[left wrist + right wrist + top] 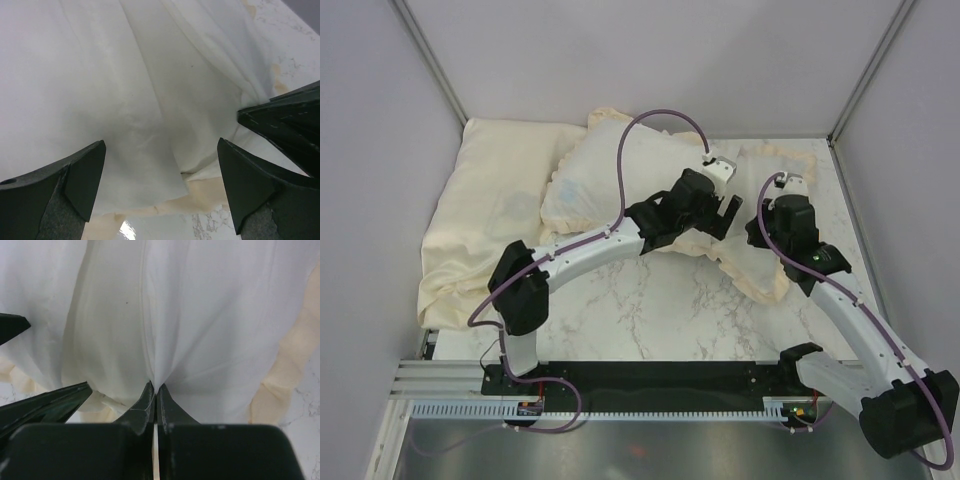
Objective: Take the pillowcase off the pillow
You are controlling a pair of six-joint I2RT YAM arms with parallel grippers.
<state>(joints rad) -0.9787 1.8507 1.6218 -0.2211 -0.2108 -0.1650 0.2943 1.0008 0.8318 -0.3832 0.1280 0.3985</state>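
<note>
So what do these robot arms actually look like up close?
The left arm and right arm are white tubes with chunky black joints, each trailing a looping purple cable. The left tool and right tool are black, with two wedge-shaped fingers each.

Arms: left arm (585, 248) and right arm (855, 320) are white tubes with black joint housings.
Cables: a purple cable (660, 109) loops from behind each tool down its arm.
Fingers: left fingers (82, 180) matte black wedges, flat inner faces; right fingers (142, 407) black, narrowing to thin tips.
Behind tool: small white block (720, 166); green dot (815, 258) on right arm.
</note>
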